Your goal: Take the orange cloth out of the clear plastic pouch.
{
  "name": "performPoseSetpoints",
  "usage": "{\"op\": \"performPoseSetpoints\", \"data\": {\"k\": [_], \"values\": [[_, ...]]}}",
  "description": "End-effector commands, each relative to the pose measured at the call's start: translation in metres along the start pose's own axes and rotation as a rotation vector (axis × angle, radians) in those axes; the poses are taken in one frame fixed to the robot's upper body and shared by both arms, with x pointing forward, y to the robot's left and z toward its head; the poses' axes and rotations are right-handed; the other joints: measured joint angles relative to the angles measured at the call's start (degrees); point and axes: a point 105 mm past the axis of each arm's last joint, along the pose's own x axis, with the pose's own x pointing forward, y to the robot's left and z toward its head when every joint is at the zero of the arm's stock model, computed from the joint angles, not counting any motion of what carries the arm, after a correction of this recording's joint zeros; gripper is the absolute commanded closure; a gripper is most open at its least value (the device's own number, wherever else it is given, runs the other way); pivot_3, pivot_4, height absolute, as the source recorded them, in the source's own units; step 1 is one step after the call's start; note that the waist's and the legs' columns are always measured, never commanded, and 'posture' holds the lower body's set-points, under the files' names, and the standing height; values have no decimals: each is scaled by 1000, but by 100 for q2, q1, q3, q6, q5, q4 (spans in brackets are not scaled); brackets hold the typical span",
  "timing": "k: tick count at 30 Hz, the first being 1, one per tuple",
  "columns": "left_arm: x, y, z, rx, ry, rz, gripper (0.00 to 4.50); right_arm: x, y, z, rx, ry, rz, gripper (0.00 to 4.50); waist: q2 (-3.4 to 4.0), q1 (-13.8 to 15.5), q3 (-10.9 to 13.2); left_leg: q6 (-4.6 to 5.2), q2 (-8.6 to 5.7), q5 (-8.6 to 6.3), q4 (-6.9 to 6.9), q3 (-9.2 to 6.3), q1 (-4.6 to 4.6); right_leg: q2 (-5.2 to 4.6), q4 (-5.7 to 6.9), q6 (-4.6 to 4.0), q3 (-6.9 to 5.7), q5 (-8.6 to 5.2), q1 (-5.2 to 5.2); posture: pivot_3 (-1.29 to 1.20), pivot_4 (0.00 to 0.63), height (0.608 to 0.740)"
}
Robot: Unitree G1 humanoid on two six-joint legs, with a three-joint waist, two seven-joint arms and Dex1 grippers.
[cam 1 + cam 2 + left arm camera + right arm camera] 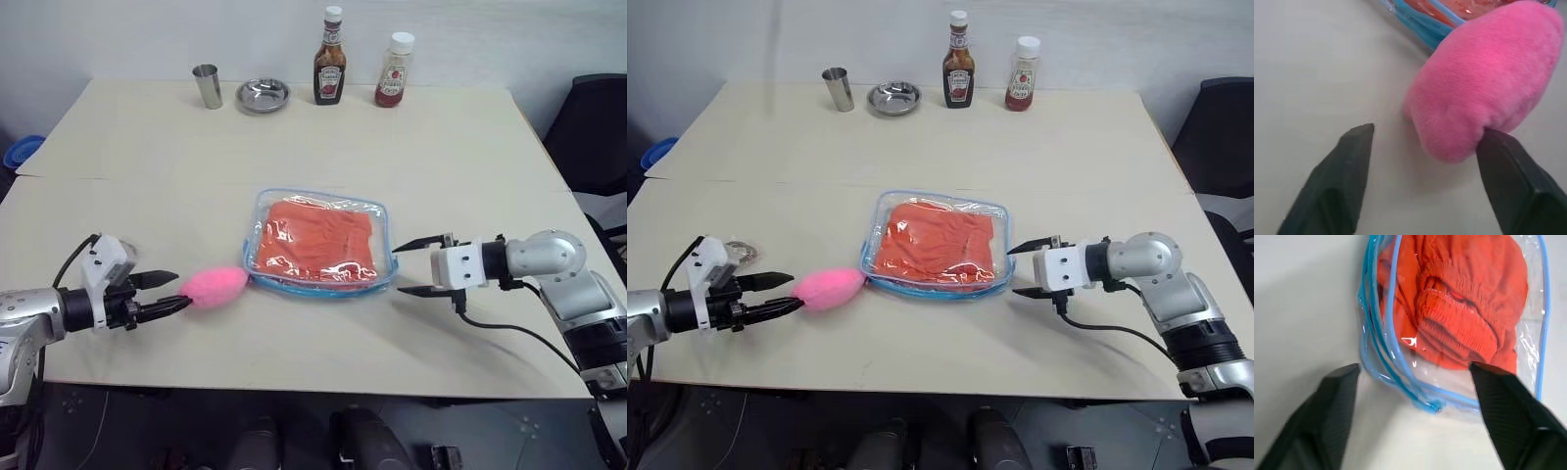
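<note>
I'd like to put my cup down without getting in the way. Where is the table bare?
Bare: the wide band of table between the far row, from steel cup to ketchup bottle, and the clear plastic pouch. Crowded: the near middle, pink plush against the pouch, open left gripper and right gripper flanking.

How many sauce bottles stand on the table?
2. Both stand at the far edge of the table: a dark bottle right of the metal bowl, and a red bottle right of the dark one. None seem hidden.
</note>
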Motion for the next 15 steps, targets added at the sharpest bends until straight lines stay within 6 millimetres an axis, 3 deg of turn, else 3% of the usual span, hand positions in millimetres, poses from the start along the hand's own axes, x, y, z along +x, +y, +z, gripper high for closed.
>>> {"op": "performPoseSetpoints", "data": {"k": [1,3,5,7,9,12,15], "values": [[-20,34,32,-17,-109,150,36,-14,-15,21,41,-58,-99,0,0,28,0,2,0,-1,0,-3,-1,0,-1,0,-3,0,0,0,150,740],[-23,40,62,-20,-199,154,36,-16,-16,28,90,-81,-127,0,-2,65,0,7,0,-4,1,-3,-1,0,1,0,-4,0,0,0,150,740],[-16,27,104,42,-282,68,36,-18,-16,33,128,-98,-148,0,-4,95,0,10,0,-6,3,-5,-6,-1,0,0,-6,0,0,0,150,740],[2,-1,142,150,-330,-67,36,-19,-15,36,153,-104,-164,0,-10,136,-4,1,-3,-1,8,-13,-14,-5,-2,1,-12,0,1,0,150,740],[22,-30,165,266,-342,-189,36,-19,-14,38,167,-105,-174,0,-10,162,-4,2,-9,-4,9,-16,-15,-7,-3,2,-11,1,2,0,150,740],[61,-73,175,467,-299,-335,36,-18,-15,39,172,-98,-187,0,-7,190,-5,3,-13,-6,9,-15,-13,-8,-3,3,-7,2,3,0,150,740],[89,-98,144,769,-150,-448,36,-19,-14,40,174,-87,-198,0,-7,141,-5,-3,-12,-2,5,-6,-12,-2,-15,3,2,1,2,0,150,740]]}}
